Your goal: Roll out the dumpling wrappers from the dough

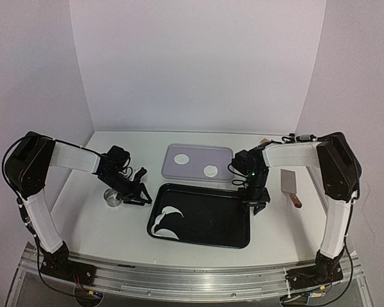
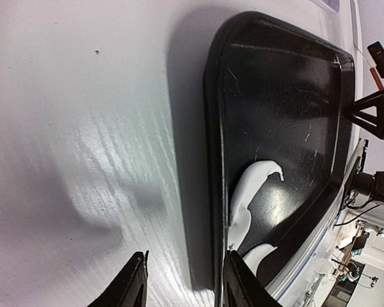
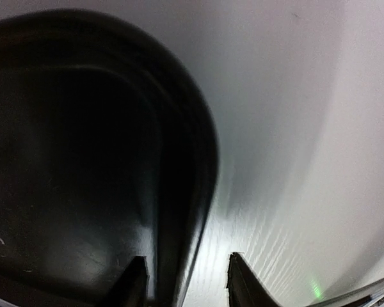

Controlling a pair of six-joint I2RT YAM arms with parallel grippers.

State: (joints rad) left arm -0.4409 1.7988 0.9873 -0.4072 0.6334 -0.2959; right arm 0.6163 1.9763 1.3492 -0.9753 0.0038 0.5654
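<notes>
The black tray holds curved dough scraps. The purple tray holds two round wrappers. The left hand and right hand are open, each straddling the black tray's rim.

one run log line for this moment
left gripper: open at black tray left rim; right gripper: open at right rim; dough: scraps in black tray; dumpling wrappers: two on lavender tray

Your overhead view is bright, even and sharp, with soft shadows on the table. Your left wrist view catches glare on the black tray. The right wrist view is dim and blurred.
</notes>
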